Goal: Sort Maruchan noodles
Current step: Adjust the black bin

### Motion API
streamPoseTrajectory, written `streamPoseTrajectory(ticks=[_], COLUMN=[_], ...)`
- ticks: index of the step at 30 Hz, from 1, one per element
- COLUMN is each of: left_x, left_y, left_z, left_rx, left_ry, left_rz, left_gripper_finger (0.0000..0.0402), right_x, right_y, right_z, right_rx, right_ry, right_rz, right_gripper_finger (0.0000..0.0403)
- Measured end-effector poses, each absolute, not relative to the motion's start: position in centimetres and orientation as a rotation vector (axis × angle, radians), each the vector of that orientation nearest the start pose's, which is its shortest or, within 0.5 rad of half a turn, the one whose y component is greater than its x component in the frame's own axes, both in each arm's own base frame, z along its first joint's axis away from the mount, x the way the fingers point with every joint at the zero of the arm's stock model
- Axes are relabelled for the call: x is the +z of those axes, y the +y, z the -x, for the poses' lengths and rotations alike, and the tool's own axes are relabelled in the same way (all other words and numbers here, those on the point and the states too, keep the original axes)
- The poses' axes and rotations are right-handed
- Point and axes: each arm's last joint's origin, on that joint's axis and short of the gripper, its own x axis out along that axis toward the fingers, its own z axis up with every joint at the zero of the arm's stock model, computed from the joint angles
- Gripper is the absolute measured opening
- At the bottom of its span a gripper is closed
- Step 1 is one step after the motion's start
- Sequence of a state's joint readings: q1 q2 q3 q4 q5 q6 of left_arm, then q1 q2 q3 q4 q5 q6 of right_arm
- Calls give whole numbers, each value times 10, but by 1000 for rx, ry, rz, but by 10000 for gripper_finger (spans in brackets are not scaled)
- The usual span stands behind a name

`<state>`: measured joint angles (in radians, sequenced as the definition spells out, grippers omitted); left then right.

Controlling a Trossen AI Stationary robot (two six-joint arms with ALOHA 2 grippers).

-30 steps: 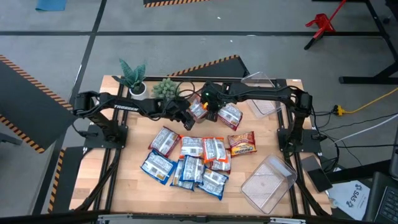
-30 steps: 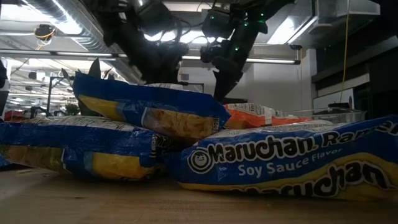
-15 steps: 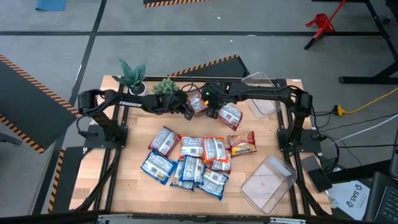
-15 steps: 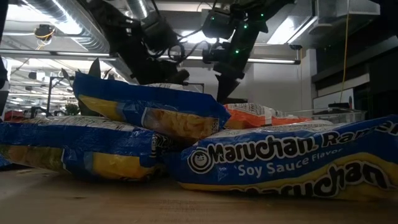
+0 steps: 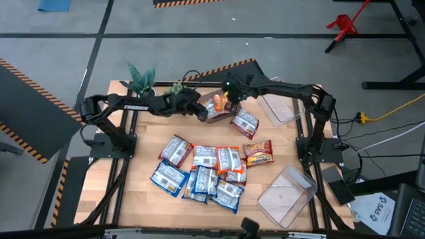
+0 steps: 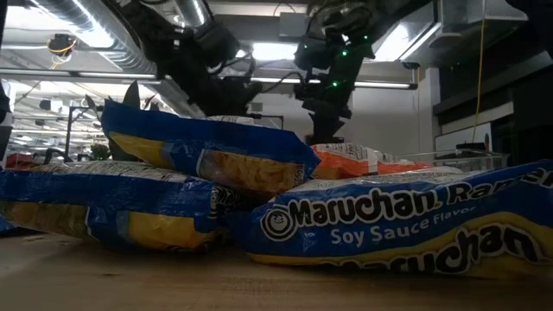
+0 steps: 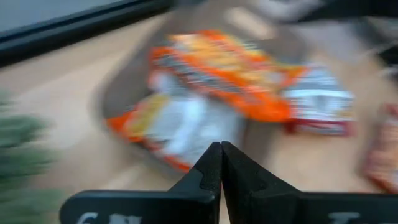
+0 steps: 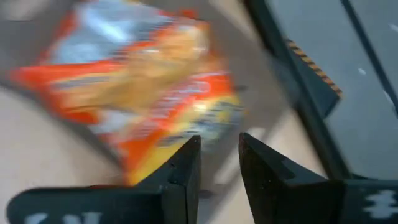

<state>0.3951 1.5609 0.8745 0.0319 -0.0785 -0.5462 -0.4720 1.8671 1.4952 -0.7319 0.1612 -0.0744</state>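
Both wrist views are smeared by motion, so the orange crinkly plastic ramen packets ahead of the left fingers show only as bright blurs in what looks like a dark brownish tray, whose rim is hard to trace. The left fingers are pressed together with nothing between them. The right fingers stand slightly apart, empty, with an orange packet just beyond their tips; whether it touches them cannot be told. In the low view both arms are half hidden behind the heap of blue-and-white flat ramen packets, one cut off at the frame edge. Compared with a second ago, the right fingers have moved toward the desk's far edge, and so have the left fingers. The main pile lies nearer the desk's front, well away from both.
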Motion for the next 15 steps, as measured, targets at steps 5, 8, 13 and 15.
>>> streamPoseTrajectory(ticks=[5,8,13,15], left_x=[213,212,195,190], left_y=[113,108,107,108], left_z=[-307,-309,-308,-309], left_rx=[526,511,584,601], left_ry=[396,406,503,530], left_rz=[640,638,619,610], left_gripper_finger=[1,1,1,1], right_x=[234,225,204,201], right_y=[-203,-209,-207,-205], right_z=[-333,-325,-318,-318], right_rx=[-645,-678,-661,-646], right_ry=[1134,1148,1172,1162], right_rz=[-142,-199,-252,-273], right_gripper_finger=[96,96,96,96])
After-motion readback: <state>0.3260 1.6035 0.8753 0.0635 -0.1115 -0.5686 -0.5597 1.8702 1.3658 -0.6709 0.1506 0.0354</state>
